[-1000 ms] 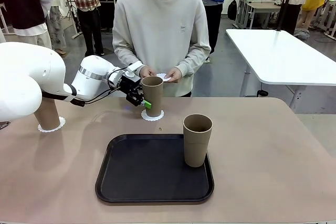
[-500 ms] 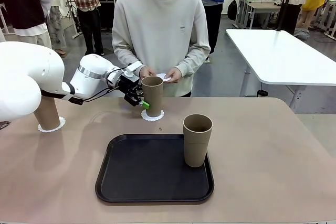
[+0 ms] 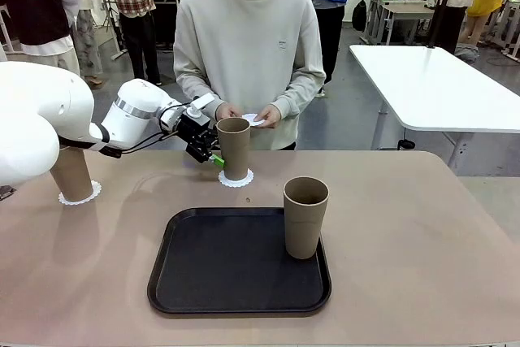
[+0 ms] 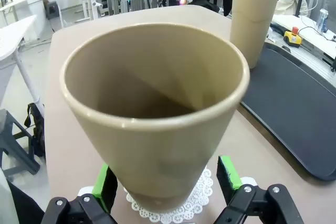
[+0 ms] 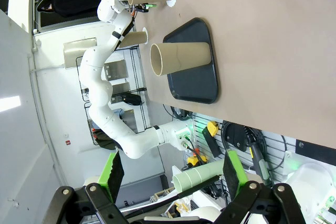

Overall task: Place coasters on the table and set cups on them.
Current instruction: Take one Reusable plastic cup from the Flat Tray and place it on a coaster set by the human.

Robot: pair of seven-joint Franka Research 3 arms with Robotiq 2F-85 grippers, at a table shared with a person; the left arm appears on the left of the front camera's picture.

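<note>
Left claw open, flanking tumbler set on doily; placement looks done. Next: retreat clear without tipping, then fetch tray tumbler.

Middle cup on coaster behind tray, second cup inside (right)

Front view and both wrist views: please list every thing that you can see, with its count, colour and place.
cups: three, tan-brown; one on the far coaster, one on the left coaster, one on the tray
coasters: three, white; two under cups, one in the person's hands
tray: one, black, mid-table
table: one, beige
white table: one, far right
hands: two, far edge
left gripper: open, around far cup
right gripper: open, apart from cups
</note>
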